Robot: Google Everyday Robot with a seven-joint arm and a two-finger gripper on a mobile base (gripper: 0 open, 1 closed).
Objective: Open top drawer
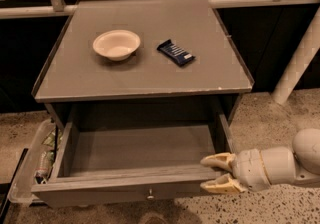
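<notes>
Seen from above and in front, a grey cabinet (150, 80) stands on a speckled floor (272, 118). At 9 o'clock of the cabinet's base, a clear plastic bin (20, 180) rests on the floor against the cabinet's side, with several packets inside. The top drawer (100, 190) is pulled well out toward 6 o'clock. Its broad, shallow grey box is exposed, and a small round metal knob (150, 196) sits at the centre of its front. On the cabinet's top, a pale bowl (116, 44) stands upright. A dark blue snack packet (175, 52) lies flat just beside the bowl, at its 3 o'clock, and apart from it. The gripper (202, 173) is at the right front corner of the drawer, at 3 o'clock of the knob, reaching in from the right edge. Its two cream fingers (217, 159) are spread apart. One lies at the top of the drawer's right wall and the other lies in front of the drawer front. Whether either presses on the wood cannot be told. The white arm (272, 168) runs off toward 3 o'clock. A white post (300, 58) leans at 1 o'clock of the arm.
</notes>
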